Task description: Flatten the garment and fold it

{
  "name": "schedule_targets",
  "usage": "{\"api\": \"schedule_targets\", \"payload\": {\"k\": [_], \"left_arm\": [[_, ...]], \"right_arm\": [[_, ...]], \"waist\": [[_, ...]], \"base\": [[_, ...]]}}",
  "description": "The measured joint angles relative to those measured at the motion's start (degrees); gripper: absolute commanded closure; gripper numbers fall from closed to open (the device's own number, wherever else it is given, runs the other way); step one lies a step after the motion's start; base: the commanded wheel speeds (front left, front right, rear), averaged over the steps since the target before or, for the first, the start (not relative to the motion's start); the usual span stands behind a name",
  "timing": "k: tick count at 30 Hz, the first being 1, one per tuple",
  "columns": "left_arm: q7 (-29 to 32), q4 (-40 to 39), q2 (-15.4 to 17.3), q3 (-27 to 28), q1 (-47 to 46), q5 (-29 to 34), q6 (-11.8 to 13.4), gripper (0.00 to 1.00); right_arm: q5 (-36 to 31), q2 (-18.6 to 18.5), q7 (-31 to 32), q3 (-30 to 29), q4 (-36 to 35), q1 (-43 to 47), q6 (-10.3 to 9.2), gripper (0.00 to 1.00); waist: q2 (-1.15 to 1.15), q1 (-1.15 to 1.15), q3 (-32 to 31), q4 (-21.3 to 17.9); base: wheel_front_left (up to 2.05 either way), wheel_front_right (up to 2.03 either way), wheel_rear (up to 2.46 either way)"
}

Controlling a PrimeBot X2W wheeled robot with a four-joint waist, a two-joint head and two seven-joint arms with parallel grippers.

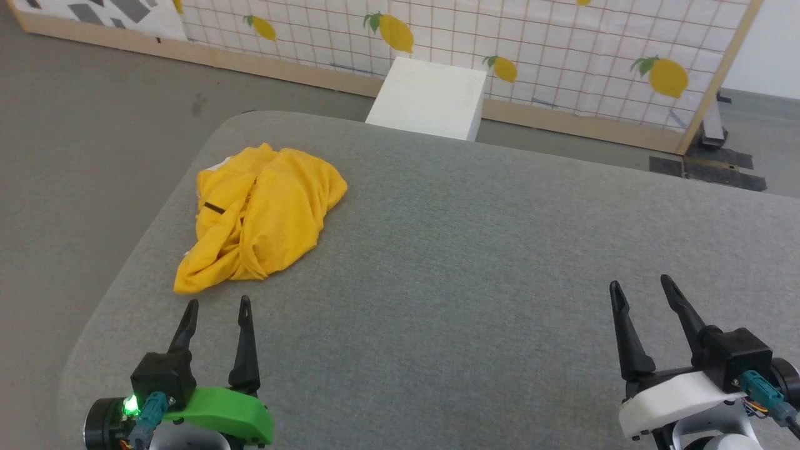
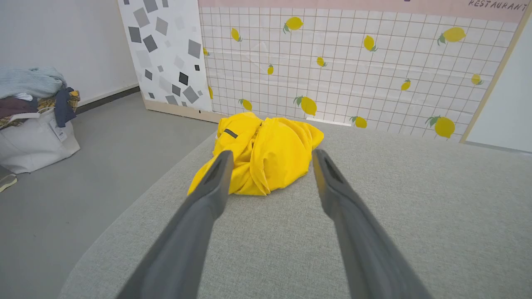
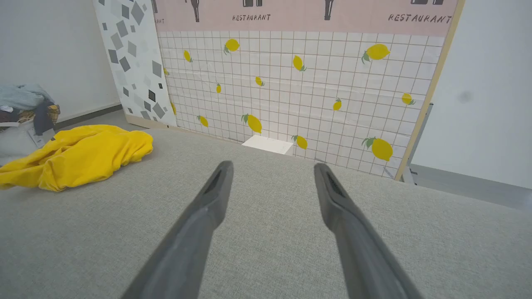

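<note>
Left of garment (image 2: pixel 270 153), left wrist view adds laundry bag (image 2: pixel 35 139); both end effectors (image 1: pixel 219 300) (image 1: pixel 640 280) released.

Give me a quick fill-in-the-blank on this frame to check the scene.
The crumpled T-shirt on the grey table is ____.
The left claw and right claw both stand ____.
The T-shirt is nearer the ____ one.
The panel behind the table is printed with ____.
Missing: yellow; open; left; lemons.
</note>
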Motion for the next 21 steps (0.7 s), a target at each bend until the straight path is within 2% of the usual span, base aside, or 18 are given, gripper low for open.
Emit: {"api": "schedule_targets", "payload": {"k": [21], "left_arm": [[-2.5, 0.18, 0.0, 0.3, 0.69, -1.22, -0.77, 0.0]], "right_arm": [[1.05, 0.0, -2.53, 3.12, 1.75, -0.87, 0.0, 0.0]], "waist": [[0.0, 0.0, -0.26, 8.73]], "base": [[0.0, 0.0, 0.0]]}}
